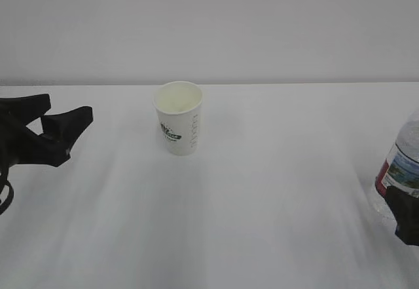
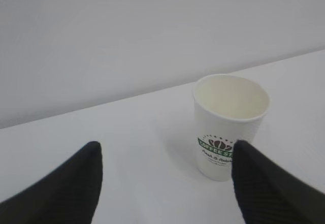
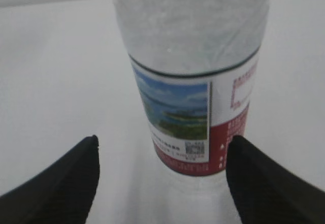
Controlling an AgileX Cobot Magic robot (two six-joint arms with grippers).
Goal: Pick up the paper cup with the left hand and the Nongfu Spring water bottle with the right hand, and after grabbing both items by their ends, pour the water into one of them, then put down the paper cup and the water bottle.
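A white paper cup [image 1: 179, 117] stands upright on the white table [image 1: 262, 191], its open mouth showing a cream inside with nothing visible in it and a green logo facing the camera. It is the landmark here, sitting a little left of the middle of the table, toward the back wall.

The left claw [image 1: 57, 134] lies well to the left of the cup, well above the table, with its black fingers spread apart and nothing between them. In the left wrist view the cup [image 2: 229, 125] sits ahead of that claw [image 2: 165, 183], toward its right finger, apart from both fingers.

The water bottle [image 1: 400, 171] stands far to the right of the cup, at the edge of the exterior view, upright, clear with a red label bearing a landscape picture. The right claw [image 3: 161, 178] is spread wide in front of the bottle [image 3: 195, 82]; the label sits between the two finger tips, and whether they touch it cannot be told.
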